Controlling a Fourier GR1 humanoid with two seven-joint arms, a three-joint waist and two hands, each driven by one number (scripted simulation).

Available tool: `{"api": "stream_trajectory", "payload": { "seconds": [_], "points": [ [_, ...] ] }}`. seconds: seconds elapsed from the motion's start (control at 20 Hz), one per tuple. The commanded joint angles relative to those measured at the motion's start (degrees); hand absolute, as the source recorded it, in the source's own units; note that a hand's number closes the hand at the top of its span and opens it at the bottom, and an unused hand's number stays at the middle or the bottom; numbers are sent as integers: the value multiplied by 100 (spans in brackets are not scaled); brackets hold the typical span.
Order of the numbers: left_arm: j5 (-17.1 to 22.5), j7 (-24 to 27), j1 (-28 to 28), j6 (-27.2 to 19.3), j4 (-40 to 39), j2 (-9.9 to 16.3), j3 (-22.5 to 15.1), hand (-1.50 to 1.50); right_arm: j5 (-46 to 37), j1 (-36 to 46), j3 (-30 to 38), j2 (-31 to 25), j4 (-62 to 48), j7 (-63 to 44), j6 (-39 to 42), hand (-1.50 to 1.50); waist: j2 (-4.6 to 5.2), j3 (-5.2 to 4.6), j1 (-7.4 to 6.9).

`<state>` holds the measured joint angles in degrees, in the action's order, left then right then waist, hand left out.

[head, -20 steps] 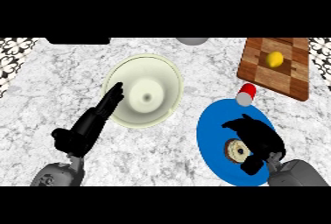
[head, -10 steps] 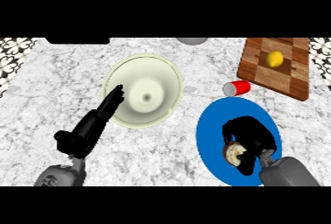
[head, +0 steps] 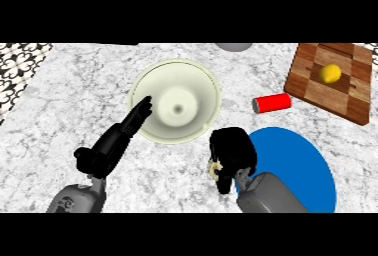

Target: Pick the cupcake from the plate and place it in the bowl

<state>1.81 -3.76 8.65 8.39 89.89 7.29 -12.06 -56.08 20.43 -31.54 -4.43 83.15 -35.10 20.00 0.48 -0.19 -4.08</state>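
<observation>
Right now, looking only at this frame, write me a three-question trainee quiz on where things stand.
1. True or false: the cupcake lies in the bowl.
2. Which hand is curled round the cupcake? A) left hand B) right hand C) neither
3. Fill in: the yellow fruit lies on the wooden ____.

Key
1. False: it is in the right hand, at the left edge of the blue plate, short of the bowl.
2. B: the left hand's fingers are straight, their tips over the bowl's left rim.
3. Board, at the upper right, with the red can on its side to its left.
</observation>
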Motion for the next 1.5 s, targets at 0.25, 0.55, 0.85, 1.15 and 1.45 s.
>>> {"api": "stream_trajectory", "payload": {
  "seconds": [0.25, 0.55, 0.85, 1.15, 1.45],
  "points": [
    [14, -69, 249, 217, -90, -26, -165, 0, -458, 1822, -813, 437, -409, -2780, -960, 150, -9, -1, -422],
    [-121, -49, 338, 94, -194, -233, -326, 0, -579, 2859, -794, 440, -381, -3584, -2248, 150, 12, 9, -498],
    [-168, -92, 465, 36, -265, -360, -385, 0, -479, 3549, -599, 440, -784, -4102, -3043, 150, 49, 4, -462],
    [-65, -89, 394, 113, -198, -190, -188, 0, -553, 4062, -717, 440, -1758, -4578, -2963, 150, 20, -5, -360],
    [-46, -186, 385, 40, -69, -160, -67, 0, -938, 4494, -705, 439, -2790, -4456, -3295, 150, 31, 5, -199]
  ]
}}
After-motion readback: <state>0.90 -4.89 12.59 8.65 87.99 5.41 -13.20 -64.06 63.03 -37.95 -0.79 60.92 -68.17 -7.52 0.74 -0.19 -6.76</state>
